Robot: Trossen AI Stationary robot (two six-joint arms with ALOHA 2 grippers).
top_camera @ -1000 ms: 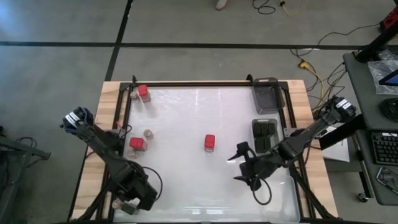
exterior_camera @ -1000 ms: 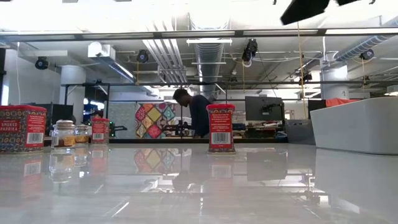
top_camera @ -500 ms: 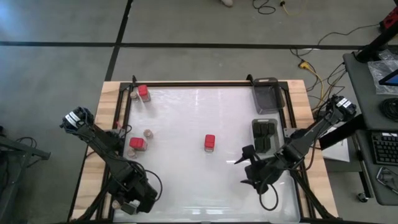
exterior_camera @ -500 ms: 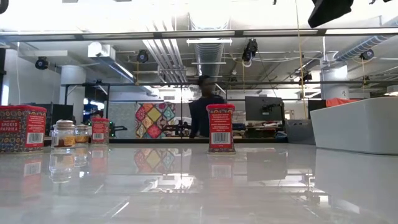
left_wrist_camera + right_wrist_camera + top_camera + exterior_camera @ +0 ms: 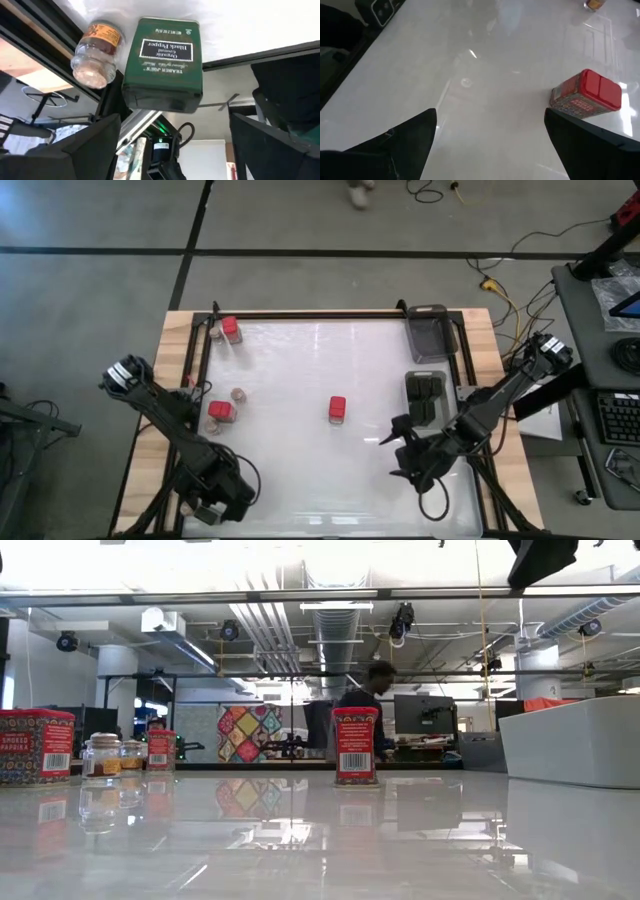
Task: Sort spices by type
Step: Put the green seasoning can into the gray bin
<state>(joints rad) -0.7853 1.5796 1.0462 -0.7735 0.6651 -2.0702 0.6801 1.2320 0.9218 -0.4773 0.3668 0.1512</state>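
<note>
The left pincer (image 5: 170,135) stood released over the black pepper tin (image 5: 163,62); the right pincer (image 5: 490,135), also released, probably needed the red tin (image 5: 587,94) next.

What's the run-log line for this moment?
left pincer: open, over black pepper tin and spice jar | right pincer: open, facing red paprika tin

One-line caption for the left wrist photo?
Open left gripper above a green black pepper tin and a small glass spice jar.
</note>
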